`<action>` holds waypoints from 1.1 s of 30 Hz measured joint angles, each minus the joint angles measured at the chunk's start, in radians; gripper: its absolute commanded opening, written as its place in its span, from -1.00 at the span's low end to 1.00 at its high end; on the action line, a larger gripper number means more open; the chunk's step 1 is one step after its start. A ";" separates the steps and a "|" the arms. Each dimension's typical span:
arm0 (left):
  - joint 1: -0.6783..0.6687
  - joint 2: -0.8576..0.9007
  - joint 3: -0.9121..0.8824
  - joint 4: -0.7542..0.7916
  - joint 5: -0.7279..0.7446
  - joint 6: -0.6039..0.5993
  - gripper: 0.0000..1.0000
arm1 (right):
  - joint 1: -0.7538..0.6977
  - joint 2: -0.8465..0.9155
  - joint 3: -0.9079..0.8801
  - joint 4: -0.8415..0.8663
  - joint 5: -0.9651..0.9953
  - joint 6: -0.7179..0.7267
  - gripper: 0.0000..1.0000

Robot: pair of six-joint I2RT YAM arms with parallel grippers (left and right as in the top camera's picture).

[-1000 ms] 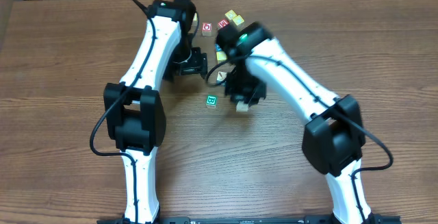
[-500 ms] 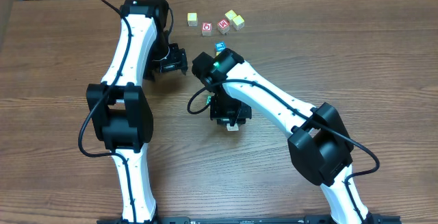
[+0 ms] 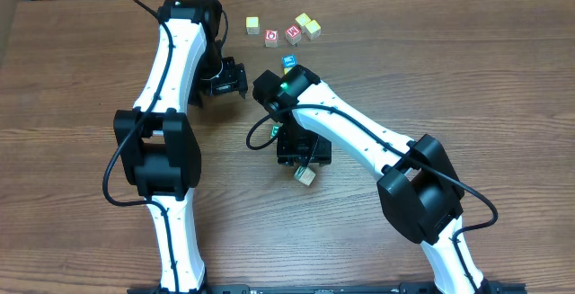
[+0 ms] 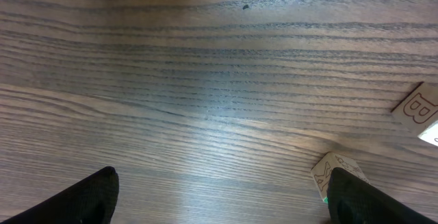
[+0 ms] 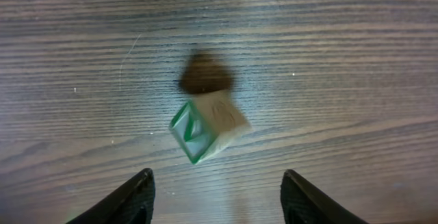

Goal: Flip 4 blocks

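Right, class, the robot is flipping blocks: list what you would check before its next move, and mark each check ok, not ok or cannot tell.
1. Right gripper open, nothing between the jaws: ok.
2. Green block at rest on the table: not ok. It is tipped on a corner, with its shadow apart from it.
3. Which face it will land on: cannot tell.
4. Left gripper open and empty: ok.
5. Left gripper clear of the lettered block: cannot tell. One finger and the block overlap in the wrist view.
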 measured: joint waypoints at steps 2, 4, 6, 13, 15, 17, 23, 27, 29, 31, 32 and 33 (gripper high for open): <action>0.000 0.000 0.000 0.000 0.000 0.000 0.79 | 0.000 0.000 0.000 0.000 0.001 0.002 0.26; 0.000 0.000 0.000 -0.003 0.000 0.001 0.78 | 0.000 0.000 0.000 0.002 0.007 0.003 0.25; 0.000 0.000 0.000 -0.011 0.005 0.005 0.77 | -0.002 0.000 0.000 0.002 0.011 0.002 0.24; -0.016 0.000 0.000 -0.034 0.046 0.059 0.58 | -0.078 0.000 0.000 0.011 -0.002 -0.036 0.25; -0.032 0.000 0.000 -0.034 0.060 0.079 0.56 | -0.124 0.000 0.000 0.012 -0.009 -0.053 0.25; -0.054 0.000 0.000 -0.033 0.072 0.105 0.57 | -0.170 0.000 0.000 0.017 -0.011 -0.068 0.25; -0.148 0.000 -0.003 -0.032 0.082 0.152 0.60 | -0.319 0.000 0.000 0.021 -0.011 -0.090 0.25; -0.204 0.000 -0.057 0.010 0.079 0.152 0.54 | -0.401 0.000 0.000 0.020 -0.011 -0.095 0.26; -0.226 0.000 -0.106 0.062 0.078 0.151 0.47 | -0.435 0.000 0.000 0.020 -0.007 -0.095 0.26; -0.242 0.000 -0.158 0.117 0.079 0.152 0.36 | -0.468 0.000 0.000 0.023 0.004 -0.095 0.26; -0.248 0.000 -0.176 0.132 0.079 0.152 0.29 | -0.471 0.000 0.000 0.024 0.007 -0.095 0.26; -0.255 0.002 -0.193 0.140 0.079 0.153 0.22 | -0.480 0.000 0.000 0.026 0.011 -0.095 0.26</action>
